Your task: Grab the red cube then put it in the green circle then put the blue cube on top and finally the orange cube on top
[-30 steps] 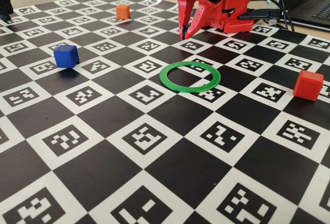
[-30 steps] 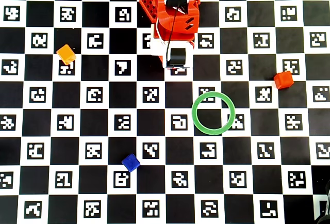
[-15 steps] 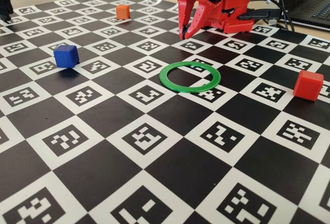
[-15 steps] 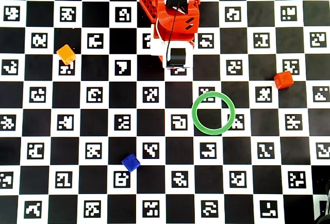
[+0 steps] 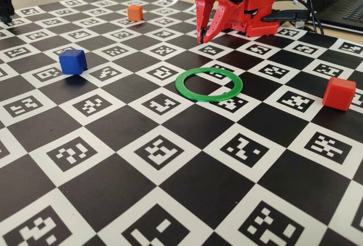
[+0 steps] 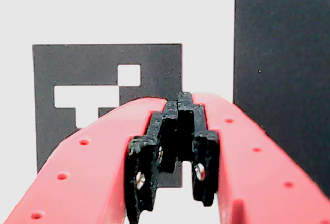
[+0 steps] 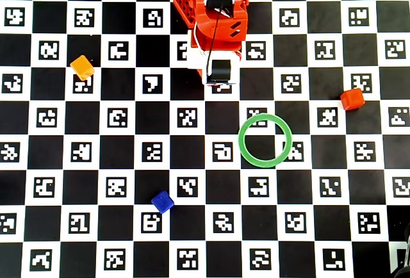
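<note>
A: Where's the red cube (image 7: 352,99)?
B: Alone on the desk (image 5: 142,115), right of the green circle (image 7: 265,140) in the overhead view, untouched

A: And the hand (image 5: 203,34)?
B: Closed, empty, tucked by the arm's base

A: The risk?
B: Probably a low sideways reach nudging the cube, or clipping the ring out of place

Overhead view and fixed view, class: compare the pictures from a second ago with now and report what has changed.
Nothing has visibly changed. The end effector stays closed and empty near the arm's base, the green circle is still empty, and the red cube, blue cube and orange cube lie where they were.
</note>
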Available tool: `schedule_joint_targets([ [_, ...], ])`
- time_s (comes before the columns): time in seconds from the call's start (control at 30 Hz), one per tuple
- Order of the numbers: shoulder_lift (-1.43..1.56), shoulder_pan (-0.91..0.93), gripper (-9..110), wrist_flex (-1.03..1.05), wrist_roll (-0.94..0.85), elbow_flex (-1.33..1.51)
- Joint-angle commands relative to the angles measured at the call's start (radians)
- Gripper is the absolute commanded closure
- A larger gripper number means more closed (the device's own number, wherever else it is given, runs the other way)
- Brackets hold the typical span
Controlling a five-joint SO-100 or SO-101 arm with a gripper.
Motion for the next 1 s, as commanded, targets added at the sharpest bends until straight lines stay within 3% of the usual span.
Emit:
schedule_joint_targets([
  [0.0,0.051,-0.009,106,0.066,-0.003,0.057],
  [0.47,0.051,0.005,106,0.066,-0.002,0.057],
  [0.7,0.032,-0.009,107,0.011,0.184,0.034],
  [0.97,-0.172,-0.061,106,0.003,0.508,-0.261],
])
